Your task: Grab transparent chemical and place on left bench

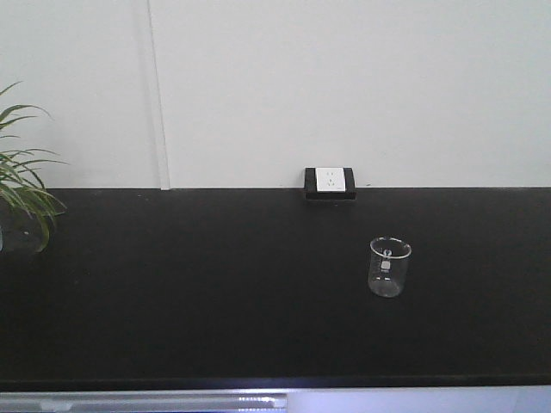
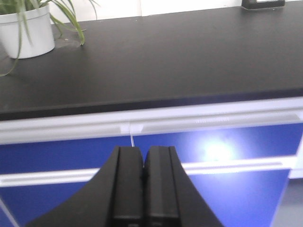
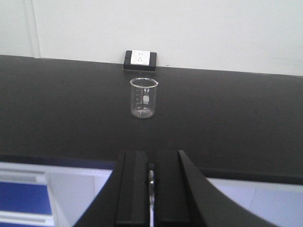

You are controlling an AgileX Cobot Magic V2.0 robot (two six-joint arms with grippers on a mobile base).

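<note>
Transparent chemical [image 1: 390,268] [image 3: 144,98]: small clear glass beaker, standing upright on the black worktop [image 1: 215,284], right of centre and about midway between the front edge and the wall. Long axis vertical, round open rim up, printed white scale facing the room. Contents too clear to read from here. Right gripper [image 3: 150,158]: clenched on nothing, fingers drawn together with only a thin slit between. It hangs off the front edge of the worktop, with the beaker straight ahead, a touch left of its centre line, well apart. Left gripper [image 2: 143,153]: also clenched, pads pressed flat together, empty, out in front of the worktop's front edge, a little above the height of its top. The beaker does not show in its view. Room for moving: bare black surface on every side of the beaker. Nearest thing is the white wall socket [image 1: 330,181] [image 3: 140,58] behind and slightly left, apart from it. A potted plant [image 1: 21,189] in a white pot [image 2: 28,30] sits at the far left end.
</note>
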